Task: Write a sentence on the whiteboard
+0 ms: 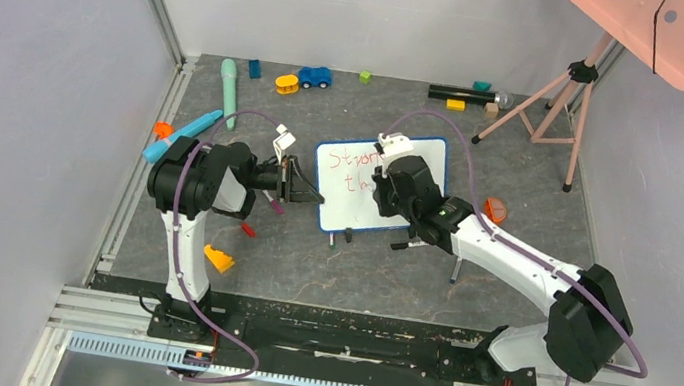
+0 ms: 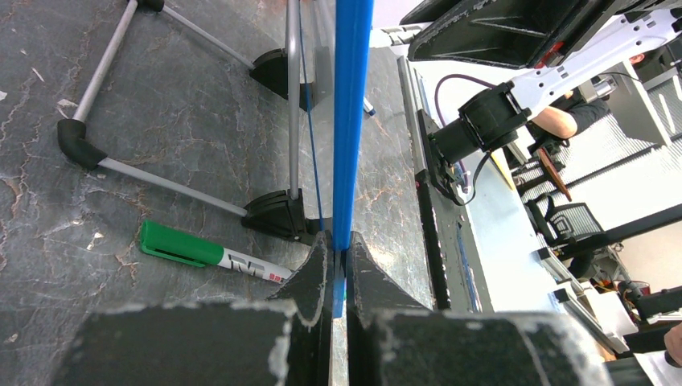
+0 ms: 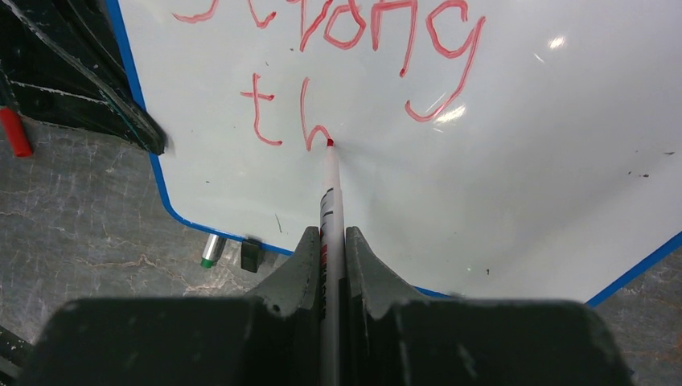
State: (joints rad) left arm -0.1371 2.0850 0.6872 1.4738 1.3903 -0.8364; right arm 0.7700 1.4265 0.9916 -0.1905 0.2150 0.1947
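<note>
I read the red sentence (image 3: 346,48) "Strong th" on the blue-framed whiteboard (image 3: 499,177), top cropped; left gripper (image 2: 338,257) clamps its frame, right gripper (image 3: 330,241) pinches the marker (image 3: 330,181).

Top cam's high behind both arms, looking down on the table (image 1: 308,259). Left wrist cam peers past the left claw (image 2: 338,245), edge-on at what's probably the whiteboard (image 2: 351,121) frame. Right wrist cam's close on its face, just past the right claw (image 3: 328,241). All three share it.

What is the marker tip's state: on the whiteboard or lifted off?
On. In the right wrist view the marker ends with its red tip against the whiteboard, at the foot of the "h"; no gap shows.
</note>
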